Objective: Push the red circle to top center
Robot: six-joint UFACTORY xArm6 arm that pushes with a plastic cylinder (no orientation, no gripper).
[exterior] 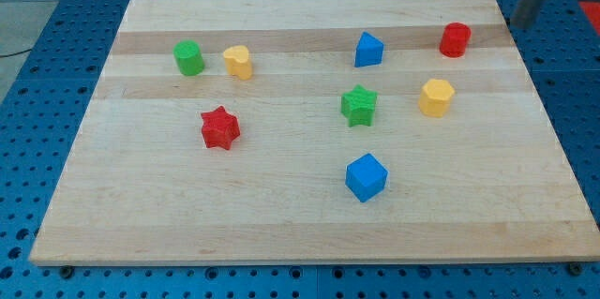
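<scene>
Red circle [455,39] sits to the view's left of my tip [521,25], near it, not touching; tip bare, off the board's right edge.

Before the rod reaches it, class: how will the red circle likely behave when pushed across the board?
The red circle looks like a short solid cylinder standing on a flat end, so it should slide rather than tip. Its round side may let it slip off my tip if struck off-centre. The wooden board looks smooth, so it probably moves easily.
</scene>
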